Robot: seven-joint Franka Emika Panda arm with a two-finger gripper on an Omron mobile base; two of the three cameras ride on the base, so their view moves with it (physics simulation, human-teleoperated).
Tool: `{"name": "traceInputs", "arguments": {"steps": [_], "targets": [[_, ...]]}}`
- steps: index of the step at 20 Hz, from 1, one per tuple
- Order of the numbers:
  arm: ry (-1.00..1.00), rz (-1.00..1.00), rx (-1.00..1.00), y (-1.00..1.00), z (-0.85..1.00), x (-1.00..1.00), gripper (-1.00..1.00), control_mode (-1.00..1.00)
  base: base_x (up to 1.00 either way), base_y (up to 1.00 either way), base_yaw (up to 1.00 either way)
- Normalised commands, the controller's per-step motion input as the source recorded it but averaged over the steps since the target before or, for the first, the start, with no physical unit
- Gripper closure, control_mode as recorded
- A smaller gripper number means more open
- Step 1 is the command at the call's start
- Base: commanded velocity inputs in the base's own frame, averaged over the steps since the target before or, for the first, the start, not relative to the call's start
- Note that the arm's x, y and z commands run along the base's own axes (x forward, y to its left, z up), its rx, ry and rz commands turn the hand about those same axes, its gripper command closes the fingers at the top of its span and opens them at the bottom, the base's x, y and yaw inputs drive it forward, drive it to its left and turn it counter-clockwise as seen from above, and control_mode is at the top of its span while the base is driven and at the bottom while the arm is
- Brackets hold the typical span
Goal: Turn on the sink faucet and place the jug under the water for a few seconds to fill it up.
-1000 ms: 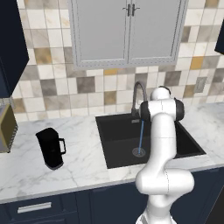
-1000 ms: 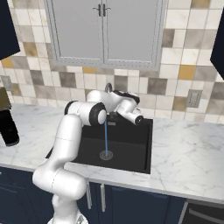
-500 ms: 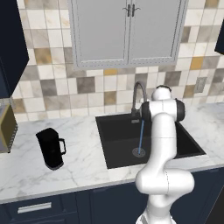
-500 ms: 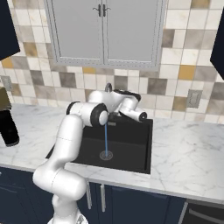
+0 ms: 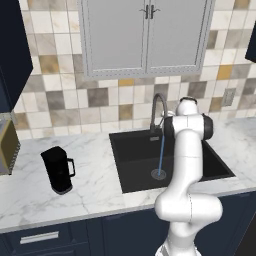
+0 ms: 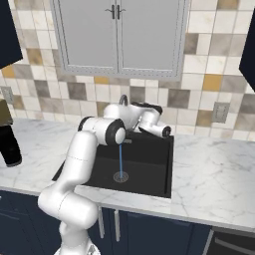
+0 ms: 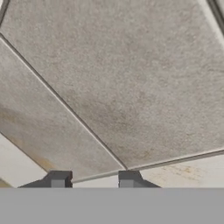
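The sink faucet [image 5: 157, 107] [image 6: 123, 101] arches over the sink [image 5: 135, 165] [image 6: 155, 172], and water [image 5: 161, 155] [image 6: 120, 159] falls from its spout in a thin blue stream onto the drain. The black jug [image 5: 59, 170] [image 6: 9, 145] stands upright on the marble counter, well left of the basin. My gripper [image 6: 168, 131] [image 7: 92, 179] hovers at the back right of the sink, beside the faucet and far from the jug. It faces the tiled wall at close range. Its fingertips [image 7: 58, 179] stand apart with nothing between them.
A toaster [image 5: 7, 148] [image 6: 4, 112] sits at the far left of the counter beyond the jug. Grey cabinet doors [image 5: 145, 35] hang over the sink. A wall outlet [image 5: 229, 97] [image 6: 219, 112] is to the right. My arm's elbow [image 6: 107, 130] reaches over the basin's front.
The hand has shifted a little beside the faucet and its fingers have parted slightly. The water keeps running and the jug has not moved.
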Motion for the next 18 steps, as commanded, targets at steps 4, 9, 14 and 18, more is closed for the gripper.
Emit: {"name": "traceInputs", "arguments": {"steps": [4,9,14,18], "targets": [[0.10,0.00,0.00,0.00,-0.14,0.00,-1.00,-1.00,0.00,0.00,0.00],[0.04,0.00,0.00,-0.34,-0.01,-0.08,-1.00,-1.00,0.00,0.00,0.00],[-0.01,0.00,0.00,-0.65,0.03,-0.38,-1.00,-1.00,0.00,0.00,0.00],[-0.04,0.00,0.00,-0.73,0.13,-0.50,-1.00,-1.00,0.00,0.00,0.00]]}}
